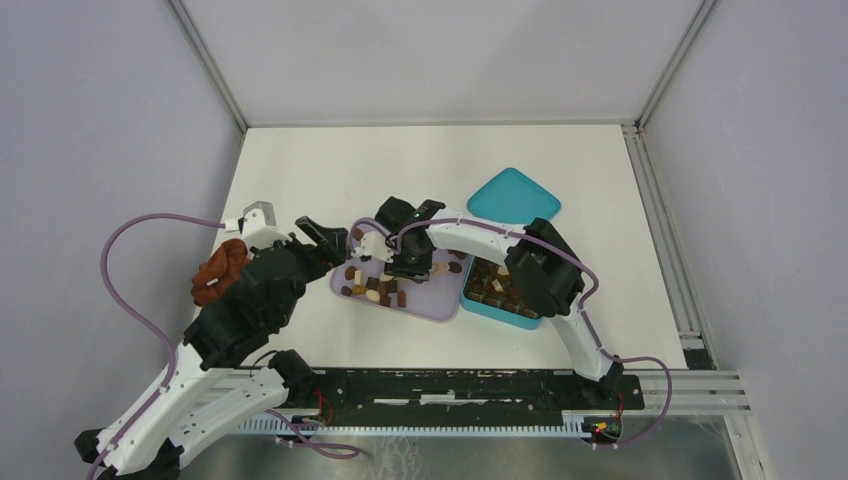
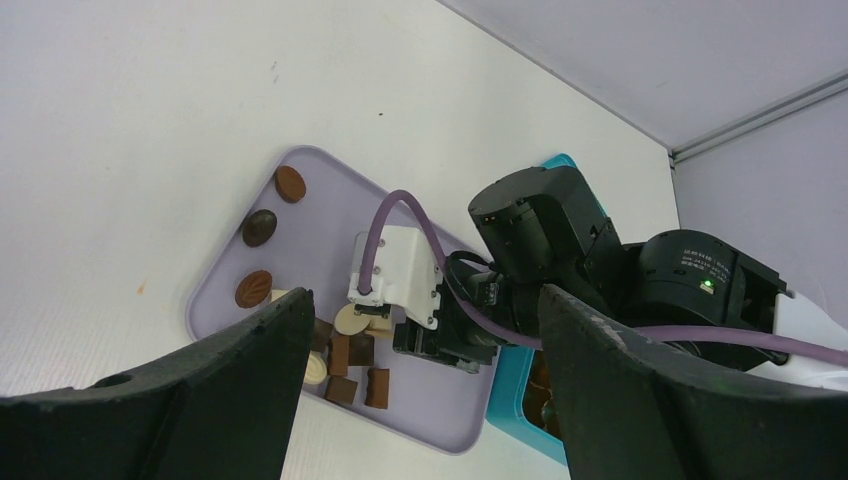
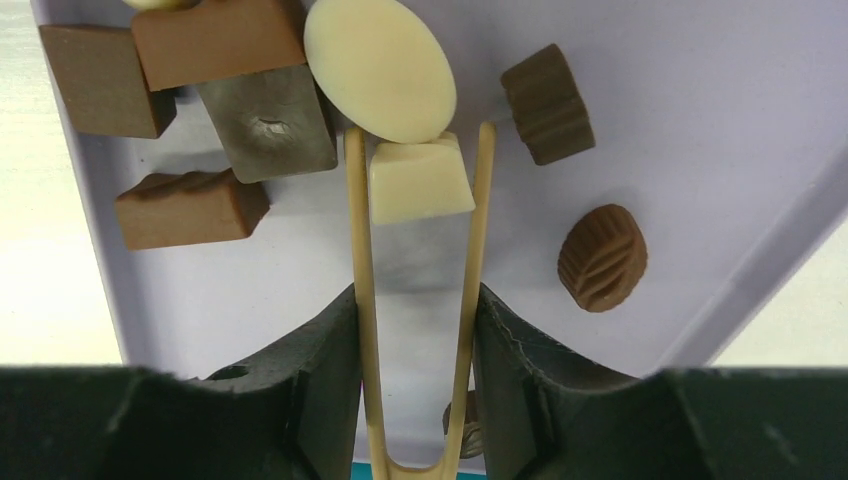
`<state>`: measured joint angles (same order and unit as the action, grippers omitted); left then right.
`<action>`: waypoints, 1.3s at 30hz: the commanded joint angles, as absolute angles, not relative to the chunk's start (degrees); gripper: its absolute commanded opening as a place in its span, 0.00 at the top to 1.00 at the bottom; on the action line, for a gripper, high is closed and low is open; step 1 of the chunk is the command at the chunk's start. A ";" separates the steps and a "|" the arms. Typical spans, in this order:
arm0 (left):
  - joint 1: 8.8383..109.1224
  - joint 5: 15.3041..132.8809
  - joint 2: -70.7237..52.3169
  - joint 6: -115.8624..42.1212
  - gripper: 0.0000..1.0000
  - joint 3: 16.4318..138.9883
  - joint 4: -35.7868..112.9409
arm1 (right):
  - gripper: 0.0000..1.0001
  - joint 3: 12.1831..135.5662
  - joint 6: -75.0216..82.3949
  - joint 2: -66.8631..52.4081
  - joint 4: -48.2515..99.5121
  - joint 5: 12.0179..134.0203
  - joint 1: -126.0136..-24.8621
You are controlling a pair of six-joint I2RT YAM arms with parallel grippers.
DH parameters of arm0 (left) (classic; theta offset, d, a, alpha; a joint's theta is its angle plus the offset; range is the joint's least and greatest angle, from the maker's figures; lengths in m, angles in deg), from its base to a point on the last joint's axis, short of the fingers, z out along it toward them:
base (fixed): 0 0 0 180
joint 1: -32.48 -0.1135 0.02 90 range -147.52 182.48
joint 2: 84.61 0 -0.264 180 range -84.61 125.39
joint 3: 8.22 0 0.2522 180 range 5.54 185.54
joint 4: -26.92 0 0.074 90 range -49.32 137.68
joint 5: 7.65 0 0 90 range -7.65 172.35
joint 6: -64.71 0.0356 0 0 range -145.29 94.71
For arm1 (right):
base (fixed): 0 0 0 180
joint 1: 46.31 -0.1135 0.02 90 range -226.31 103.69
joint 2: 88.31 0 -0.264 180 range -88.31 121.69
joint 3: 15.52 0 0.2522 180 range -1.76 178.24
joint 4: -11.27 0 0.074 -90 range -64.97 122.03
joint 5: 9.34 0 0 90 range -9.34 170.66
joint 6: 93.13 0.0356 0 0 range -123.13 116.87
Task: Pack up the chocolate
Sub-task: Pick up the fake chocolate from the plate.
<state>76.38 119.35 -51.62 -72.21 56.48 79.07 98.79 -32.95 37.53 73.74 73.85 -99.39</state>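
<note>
Right claw point(image 3: 415, 340) clamped on tweezers point(image 3: 362, 300), tips straddling a cream chocolate block point(image 3: 420, 180) on the tray point(image 3: 250, 290), just ahead of the claw. Block's sides taper, so the squeeze may squirt it out. The oval white piece point(image 3: 380, 65) touching its far edge could get dragged. Teal box point(image 1: 500, 295) is behind the claw. Left claw point(image 2: 425, 320) spread, empty.

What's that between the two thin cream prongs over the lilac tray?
A cream-white chocolate block, between the tips of the tweezers; the right wrist view shows it.
</note>
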 commanded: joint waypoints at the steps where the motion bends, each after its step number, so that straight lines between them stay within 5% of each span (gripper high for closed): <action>1: 76.42 120.41 -51.87 -72.92 0.13 58.18 76.44 | 0.54 101.18 -32.92 37.99 74.48 74.95 -99.75; 4: 76.37 120.34 -51.59 -72.72 0.13 58.42 76.41 | 0.56 101.28 -32.99 37.99 74.69 75.13 -99.76; 10: 76.42 120.23 -51.69 -72.71 0.13 58.70 76.43 | 0.84 100.80 -33.14 35.20 74.17 74.84 -99.66; 14: 76.38 120.14 -52.04 -72.92 0.13 58.63 76.36 | 0.91 99.41 -33.27 32.38 73.55 74.26 -99.42; 29: 76.43 118.94 -53.21 -73.43 0.13 58.62 74.84 | 0.92 91.60 -33.87 16.28 71.98 63.92 -94.75; 39: 76.45 115.91 -50.20 -72.98 0.13 57.49 70.59 | 0.92 71.88 -37.75 -3.53 74.08 62.11 -81.93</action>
<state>76.38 117.66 -52.53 -72.21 56.50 75.27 78.03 -34.83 3.98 72.69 62.66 -85.90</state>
